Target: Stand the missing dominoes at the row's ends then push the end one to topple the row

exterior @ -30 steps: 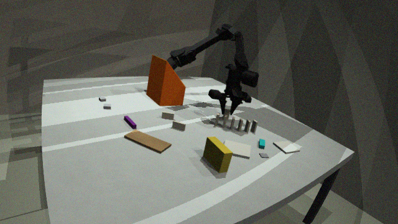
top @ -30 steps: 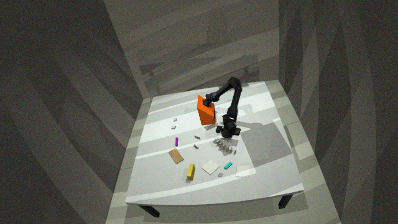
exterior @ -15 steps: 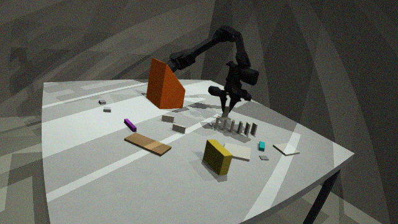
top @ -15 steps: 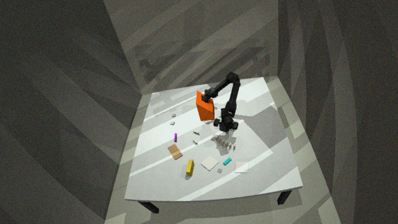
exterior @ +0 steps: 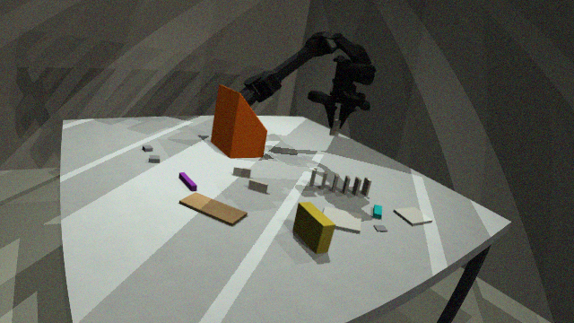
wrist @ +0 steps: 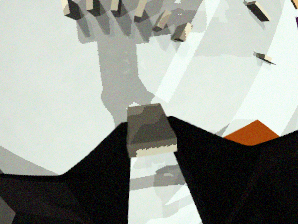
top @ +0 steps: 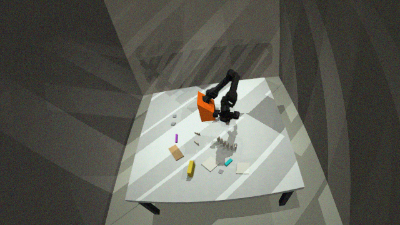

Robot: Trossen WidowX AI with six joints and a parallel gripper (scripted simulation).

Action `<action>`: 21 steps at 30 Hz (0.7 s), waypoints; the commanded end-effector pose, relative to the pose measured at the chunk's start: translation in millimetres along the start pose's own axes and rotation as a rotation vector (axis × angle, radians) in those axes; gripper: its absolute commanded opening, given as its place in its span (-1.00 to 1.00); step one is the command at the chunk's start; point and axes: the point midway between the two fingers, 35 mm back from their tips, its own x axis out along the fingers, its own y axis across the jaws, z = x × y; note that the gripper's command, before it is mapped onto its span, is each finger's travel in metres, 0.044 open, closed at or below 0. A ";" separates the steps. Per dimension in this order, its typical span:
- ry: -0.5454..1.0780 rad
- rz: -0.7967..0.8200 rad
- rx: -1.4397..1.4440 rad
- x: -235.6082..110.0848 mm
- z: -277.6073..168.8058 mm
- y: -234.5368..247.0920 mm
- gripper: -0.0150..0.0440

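Note:
My gripper (top: 227, 121) (exterior: 335, 122) (wrist: 147, 125) is shut on a grey domino (exterior: 334, 130) (wrist: 148, 123) and holds it upright in the air, behind the row and above the table. The row of several standing dominoes (top: 227, 144) (exterior: 341, 182) (wrist: 127, 11) stands on the white table (top: 269, 175) (exterior: 134, 251), in front of the gripper. Two more dominoes lie flat to one side of the row: one (top: 197, 133) (exterior: 242, 172) (wrist: 256, 11) farther back and one (top: 196, 143) (exterior: 258, 186) (wrist: 264, 58) nearer.
A tall orange wedge (top: 205, 107) (exterior: 235, 126) (wrist: 253, 135) stands beside the arm. A purple bar (top: 176, 137) (exterior: 187, 181), a tan board (top: 176, 152) (exterior: 213, 208), a yellow block (top: 190, 168) (exterior: 314, 226), a cyan block (top: 228, 162) (exterior: 378, 211) and flat pale tiles (top: 242, 167) (exterior: 413, 215) lie around the row.

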 end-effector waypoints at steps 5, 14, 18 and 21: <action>0.003 -0.006 -0.452 -1.9 25.1 -41.0 -0.13; 0.005 -0.003 -1.011 -2.0 46.8 -96.0 -0.13; 0.005 -0.003 -1.011 -2.0 46.8 -96.0 -0.13; 0.005 -0.003 -1.011 -2.0 46.8 -96.0 -0.13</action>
